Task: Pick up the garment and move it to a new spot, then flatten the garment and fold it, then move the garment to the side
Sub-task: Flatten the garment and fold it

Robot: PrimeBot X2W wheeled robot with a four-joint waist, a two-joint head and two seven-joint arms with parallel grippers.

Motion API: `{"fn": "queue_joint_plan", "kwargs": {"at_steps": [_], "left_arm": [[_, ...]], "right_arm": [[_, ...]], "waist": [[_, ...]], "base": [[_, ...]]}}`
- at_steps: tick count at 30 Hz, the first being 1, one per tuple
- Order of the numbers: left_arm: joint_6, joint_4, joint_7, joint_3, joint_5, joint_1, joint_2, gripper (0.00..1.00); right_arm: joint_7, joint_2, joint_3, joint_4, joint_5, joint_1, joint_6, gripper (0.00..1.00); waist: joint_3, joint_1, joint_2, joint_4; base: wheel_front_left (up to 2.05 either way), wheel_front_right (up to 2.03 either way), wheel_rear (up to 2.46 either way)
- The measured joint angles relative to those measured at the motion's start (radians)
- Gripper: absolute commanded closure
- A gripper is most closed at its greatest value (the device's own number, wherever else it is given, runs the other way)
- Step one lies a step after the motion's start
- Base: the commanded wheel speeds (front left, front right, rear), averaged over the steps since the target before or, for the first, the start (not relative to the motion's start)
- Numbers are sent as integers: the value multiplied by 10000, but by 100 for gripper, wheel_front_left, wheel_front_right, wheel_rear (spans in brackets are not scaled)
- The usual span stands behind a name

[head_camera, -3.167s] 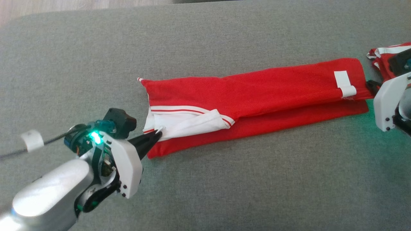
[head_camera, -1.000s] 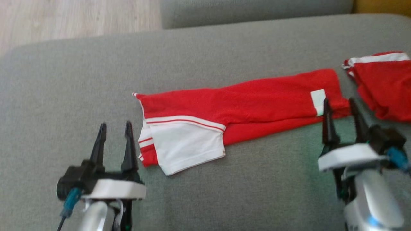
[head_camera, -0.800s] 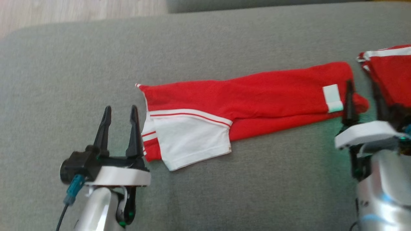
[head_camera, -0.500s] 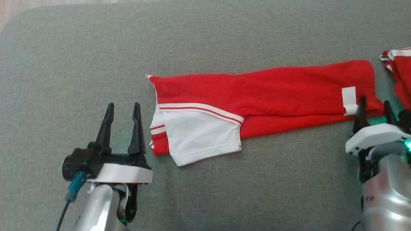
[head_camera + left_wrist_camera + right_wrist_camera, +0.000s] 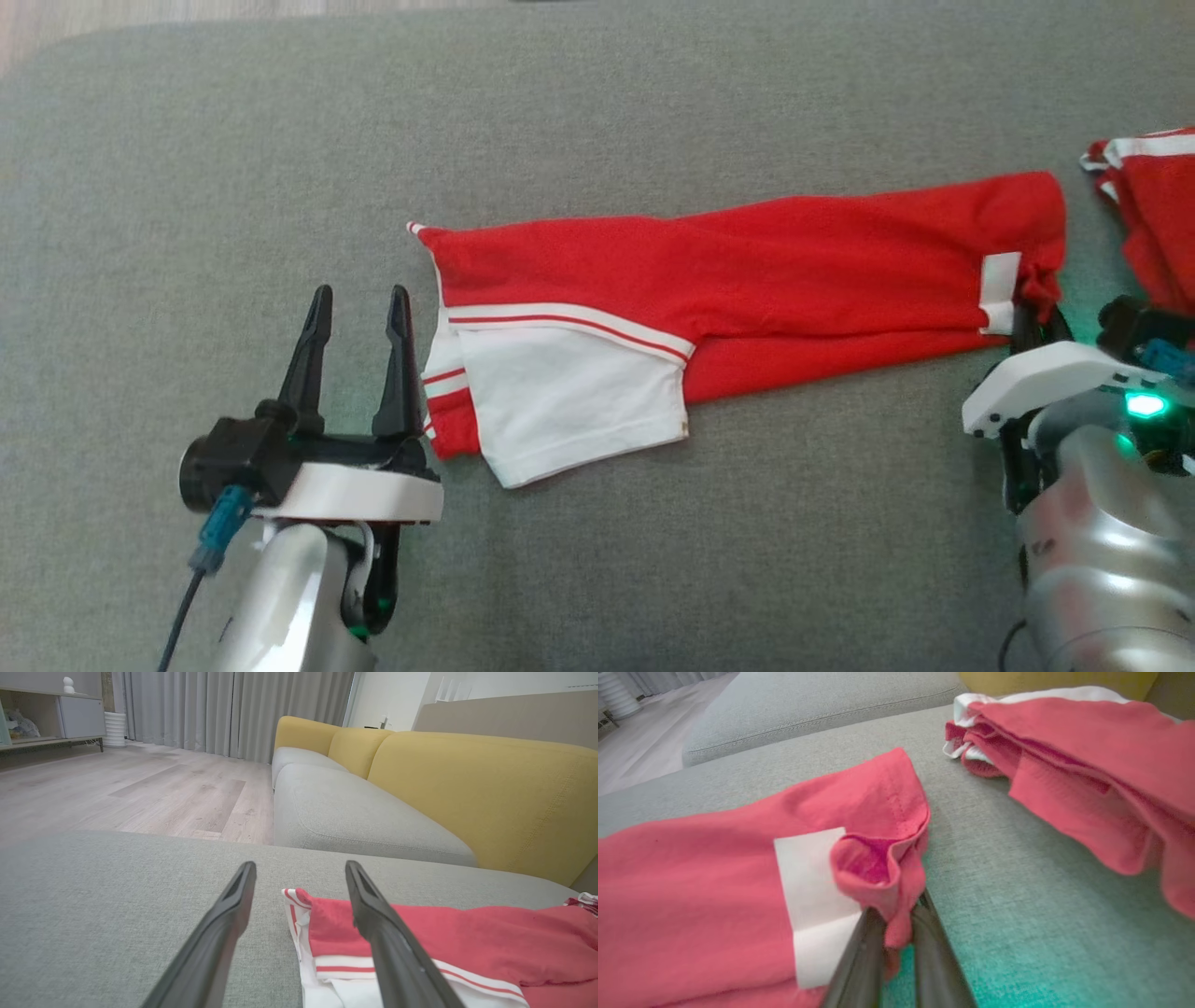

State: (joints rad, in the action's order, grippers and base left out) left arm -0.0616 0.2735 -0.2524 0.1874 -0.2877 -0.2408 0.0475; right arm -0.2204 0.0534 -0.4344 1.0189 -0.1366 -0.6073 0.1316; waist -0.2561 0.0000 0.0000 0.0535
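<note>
While the left end effector (image 5: 360, 294) stands spread and empty just beside its white-sleeved end (image 5: 569, 401), the red garment (image 5: 747, 261) lies folded in a long band across the grey sofa cushion (image 5: 653, 112). At the band's right end, by a white label (image 5: 999, 289), the right end effector (image 5: 1038, 322) pinches a bunched corner. Another red-and-white garment (image 5: 1158, 215) lies near, farther right.

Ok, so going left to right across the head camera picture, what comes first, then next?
First the left gripper, its two dark fingers open → long folded red garment with a white striped sleeve → right gripper pinching that garment's end → second red-and-white garment at the right edge.
</note>
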Motion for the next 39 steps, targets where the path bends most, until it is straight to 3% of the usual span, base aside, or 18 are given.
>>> {"fn": "queue_joint_plan", "kwargs": {"at_steps": [5,13,17,21,28,34,39], "left_arm": [[0,52,0,-36,0,24,-4,0],[2,6,0,-163,-19,402,-6,0],[10,-146,0,-161,-117,473,-4,0],[46,-196,0,-155,-117,509,-4,0],[88,-221,0,-163,-117,1108,0,0],[-13,-188,0,-146,19,1206,17,0],[-2,-236,0,-174,77,1229,44,0]], "right_arm": [[-102,-75,-393,-226,-224,70,0,100],[-167,-79,-1289,-1965,-765,1057,0,100],[23,-79,-1175,-2732,-686,1578,0,100],[117,-77,-472,-2961,-224,1715,0,100],[274,-65,2205,-3254,1498,2054,0,100],[464,-65,4261,-3766,2759,2331,0,100],[640,-61,5348,-4098,3356,2535,0,100]], "waist": [[326,0,0,-174],[887,-2,0,-448],[1193,-2,0,-489],[1428,-1,0,-442],[2176,-3,0,-232],[2515,-2,0,263],[2622,-2,0,760]], "base": [[0,0,0],[0,0,0],[0,0,0],[0,0,0],[0,0,0],[0,0,0],[0,0,0]]}}
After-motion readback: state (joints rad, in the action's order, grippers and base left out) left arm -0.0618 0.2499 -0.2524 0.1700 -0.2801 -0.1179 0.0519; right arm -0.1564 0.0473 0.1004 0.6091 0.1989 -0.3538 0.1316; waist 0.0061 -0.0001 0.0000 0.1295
